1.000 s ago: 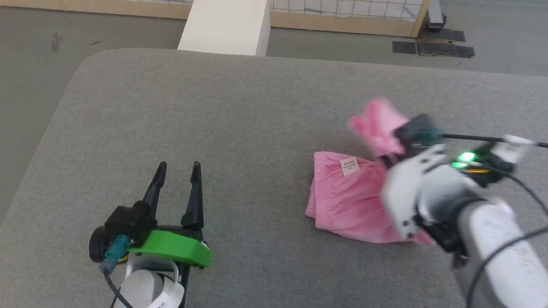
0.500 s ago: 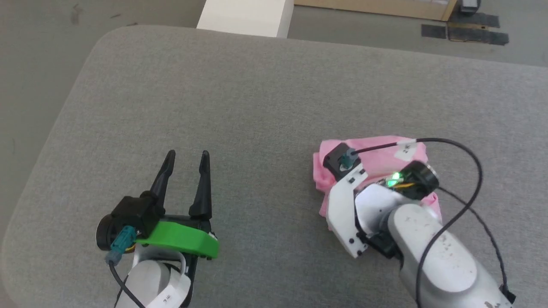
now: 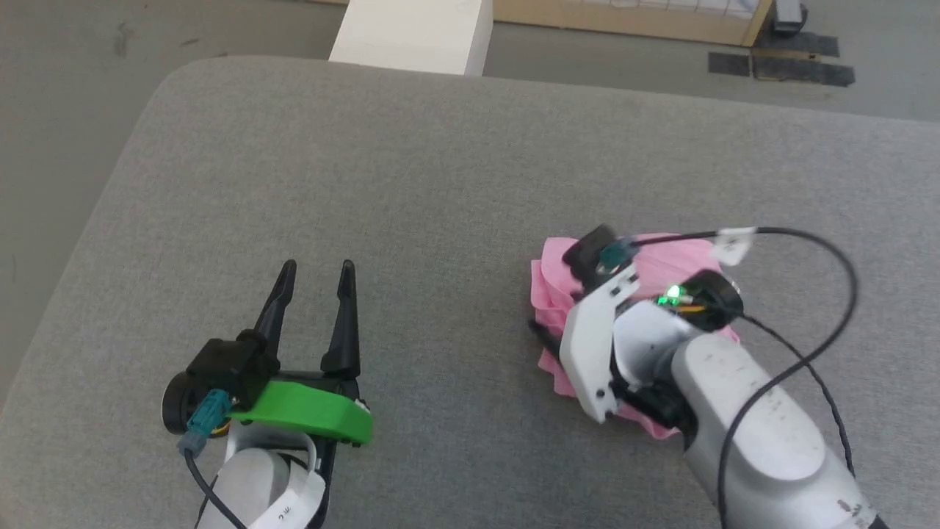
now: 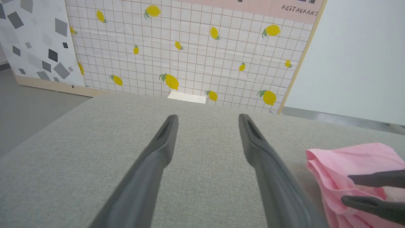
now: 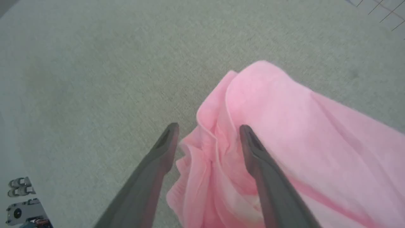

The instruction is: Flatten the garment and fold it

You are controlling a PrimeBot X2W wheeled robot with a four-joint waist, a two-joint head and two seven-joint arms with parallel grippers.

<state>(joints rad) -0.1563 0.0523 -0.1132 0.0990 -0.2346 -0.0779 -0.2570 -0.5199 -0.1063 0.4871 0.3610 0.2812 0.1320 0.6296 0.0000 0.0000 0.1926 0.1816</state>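
The garment [image 3: 683,253] is a light pink cloth, doubled over on itself on the right half of the grey cushion [image 3: 411,162]. My right gripper [image 3: 557,332] hangs low over its left folded edge. In the right wrist view the jaws [image 5: 208,128] stand apart, open, with the garment's [image 5: 284,126] bunched edge lying loose between them. The left wrist view catches the garment [image 4: 335,164] and the right gripper [image 4: 346,189] at its right side. My left gripper [image 3: 317,268] rests open and empty over bare cushion at the lower left [image 4: 207,117].
The cushion's rounded far-left corner drops to grey floor [image 3: 59,110]. A white block [image 3: 411,33] stands just behind the far edge. A lemon-patterned wall panel [image 4: 190,47] rises beyond. The right arm's black cable [image 3: 830,294] loops above the garment's right side.
The right gripper carried the raised part of the garment leftward and down onto the rest, then opened. The head camera shifted. The left gripper stayed still.
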